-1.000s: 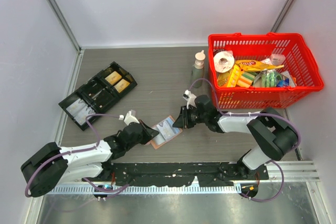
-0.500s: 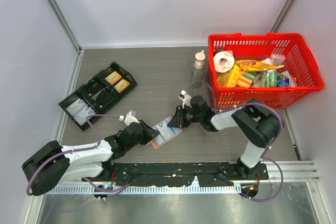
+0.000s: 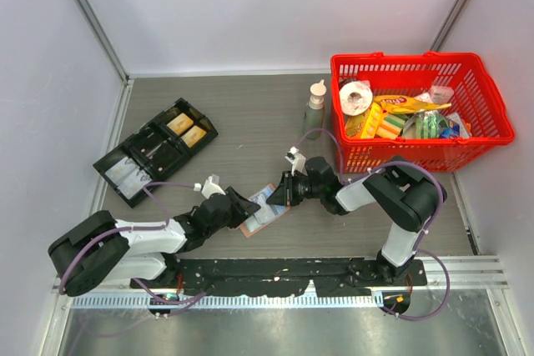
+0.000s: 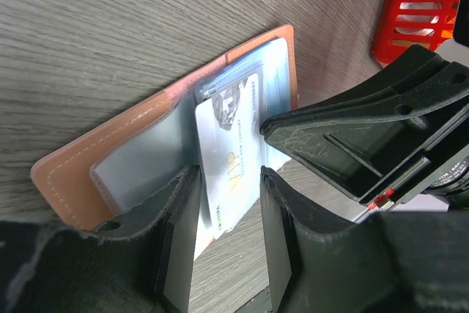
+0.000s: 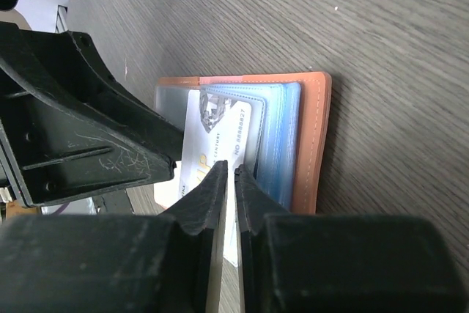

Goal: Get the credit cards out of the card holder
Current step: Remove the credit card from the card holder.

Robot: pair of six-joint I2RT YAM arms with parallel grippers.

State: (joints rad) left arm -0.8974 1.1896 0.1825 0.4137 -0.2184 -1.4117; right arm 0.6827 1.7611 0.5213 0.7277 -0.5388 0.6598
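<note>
The wallet [image 3: 269, 210] lies open at the desk's [image 3: 250, 114] 6 o'clock. The left hand [image 3: 245, 204], at the wallet's 9 o'clock, is half open and empty. The right hand [image 3: 280, 195], at its 2 o'clock, is nearly closed and pinches the white card [image 4: 229, 153].

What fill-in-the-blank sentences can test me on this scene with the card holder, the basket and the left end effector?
1. The card holder lies ___ (open or closed) on the table.
2. The white card sticking out of it bears the large letters ___.
3. The basket at the right side of the table is ___ in colour.
4. The jaws of the left end effector stand ___ (open or shut), with a clear gap between them.

Missing words: open; VIP; red; open
</note>
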